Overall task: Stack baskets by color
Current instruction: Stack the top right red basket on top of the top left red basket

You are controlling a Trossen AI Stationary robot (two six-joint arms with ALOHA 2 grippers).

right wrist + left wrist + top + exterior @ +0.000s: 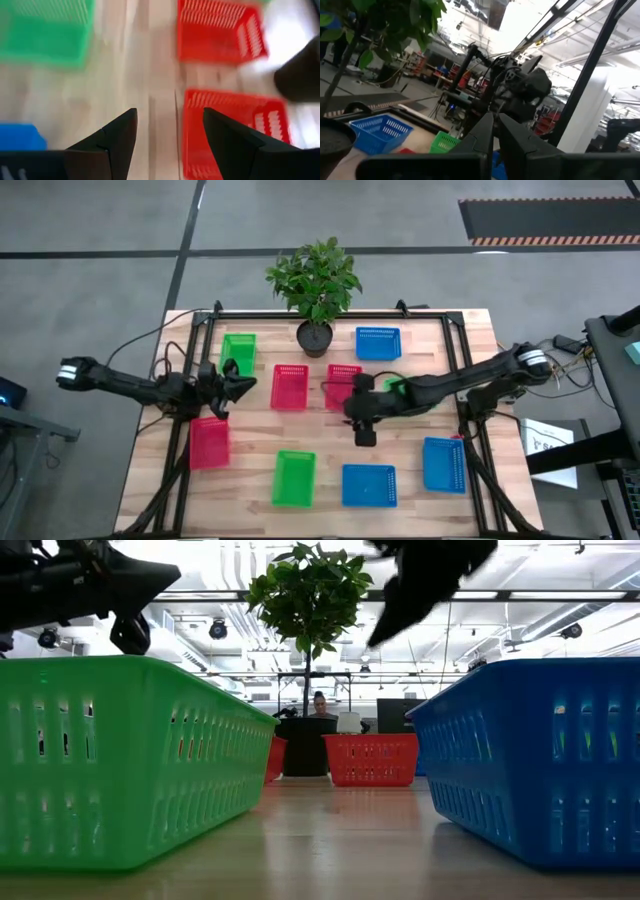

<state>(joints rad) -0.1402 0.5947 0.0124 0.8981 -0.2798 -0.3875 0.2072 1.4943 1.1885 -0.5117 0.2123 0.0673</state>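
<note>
The right gripper (170, 132) hangs with its fingers apart and empty. Just ahead of it lies a red basket (227, 132), and beyond that a second red basket (220, 30). The baskets look light, stiff and a little slippery, so pinching a long rim wall should suit them. Farther off, the left gripper (235, 388) is pressed together, near a green basket (238, 350).

A grey floor (90, 240) crossed by dark lines is seen around the wooden desk (250, 450). A black mat with a striped edge (548, 220) is laid near the far right. Beyond the desk's far edge, a white ceiling with pipes and lamps (560, 610) is shown, and a person (320, 703) is seated there.
</note>
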